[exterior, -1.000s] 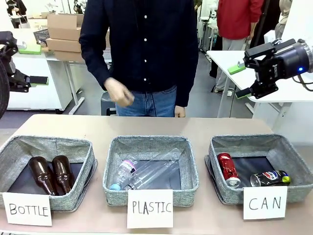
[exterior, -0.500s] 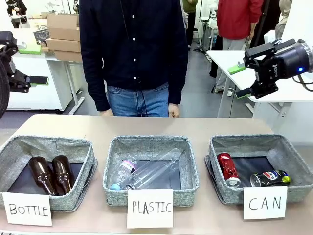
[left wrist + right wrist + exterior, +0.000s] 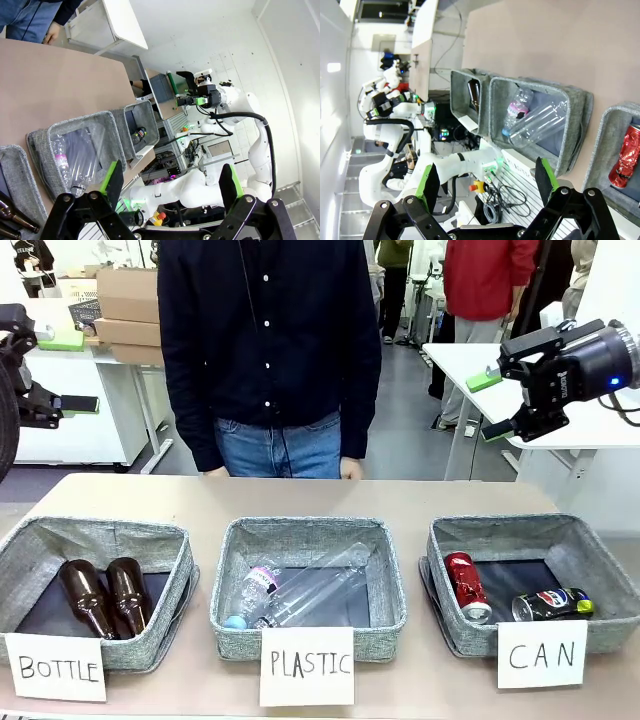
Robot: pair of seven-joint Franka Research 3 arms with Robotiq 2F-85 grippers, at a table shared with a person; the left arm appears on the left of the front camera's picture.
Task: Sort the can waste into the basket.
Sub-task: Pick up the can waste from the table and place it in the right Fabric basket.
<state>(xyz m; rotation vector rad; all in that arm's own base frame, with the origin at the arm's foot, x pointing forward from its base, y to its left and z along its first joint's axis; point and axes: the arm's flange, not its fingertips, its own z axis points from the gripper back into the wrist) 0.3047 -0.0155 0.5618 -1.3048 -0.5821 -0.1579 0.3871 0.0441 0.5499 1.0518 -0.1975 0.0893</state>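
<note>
Beige and bare along its far half, the desk (image 3: 300, 495) carries three grey fabric baskets in a row near its front edge, each with a handwritten white card leaning against it. A person in a dark shirt and jeans (image 3: 270, 350) stands at the far side, arms down, hands at the desk's edge.

At the picture's right in the front view sits the basket (image 3: 600, 580) with the "CAN" card (image 3: 542, 655). Both cans lie on their sides on its dark lining: the red can (image 3: 466, 585) towards the left wall, the black Pepsi can (image 3: 552, 604) just to its right, near the front wall. The two are close, though I cannot tell whether they touch.

The middle basket (image 3: 232, 590), marked "PLASTIC", holds clear plastic bottles (image 3: 300, 595). The left basket (image 3: 30, 570), marked "BOTTLE", holds two brown glass bottles (image 3: 105, 595) side by side.

The right claw (image 3: 487, 405) hangs high above and behind the can basket, fingers apart and empty. The left claw (image 3: 170, 182), seen from its own wrist, also stands spread wide with nothing between its green pads (image 3: 109, 175).
</note>
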